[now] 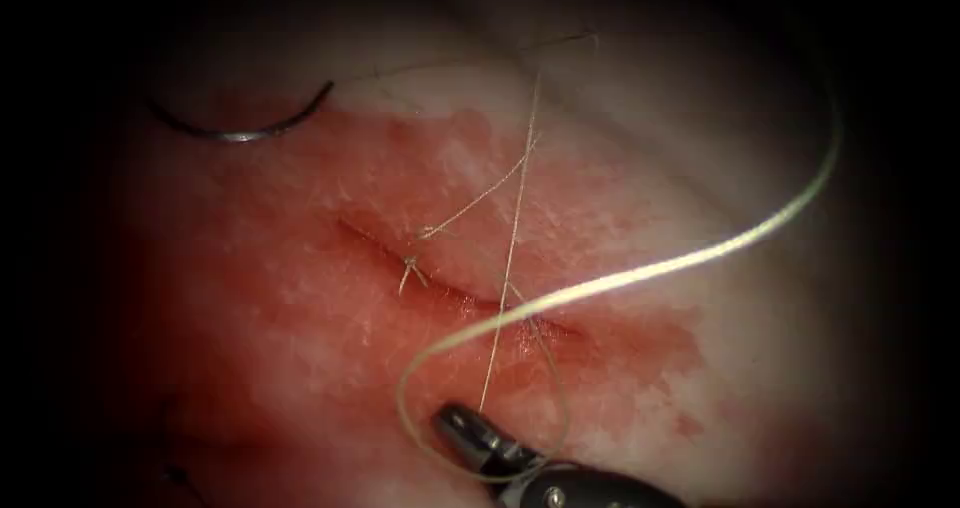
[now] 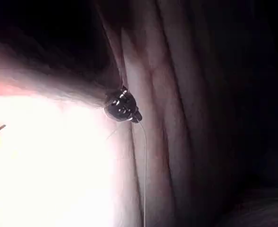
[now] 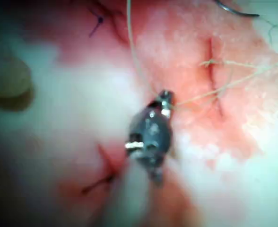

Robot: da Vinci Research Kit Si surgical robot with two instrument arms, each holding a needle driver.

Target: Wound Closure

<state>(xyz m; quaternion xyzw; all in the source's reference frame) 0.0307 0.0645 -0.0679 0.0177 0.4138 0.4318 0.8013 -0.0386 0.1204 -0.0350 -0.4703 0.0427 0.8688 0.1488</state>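
The curved needle (image 1: 240,131) lies loose on the tissue (image 1: 300,308), far up and left of the cut (image 1: 450,286), with neither tool on it; it also shows as the needle (image 3: 237,9) in the right wrist view. My right tool (image 1: 462,426) comes in from the lower right, below the cut, jaws shut on a thin thread (image 1: 510,248) that rises taut across the cut. Knotted stitches (image 1: 410,265) sit on the cut. A thick bright thread (image 1: 640,273) loops around the right tool. The left tool (image 2: 123,107) has its jaws shut on thread (image 2: 144,165).
Red fluid stains the tissue around the cut (image 3: 213,71). Short cut thread ends (image 1: 470,206) stick out beside the stitches. Dark older stitches (image 3: 99,21) mark the tissue near the right tool (image 3: 163,100).
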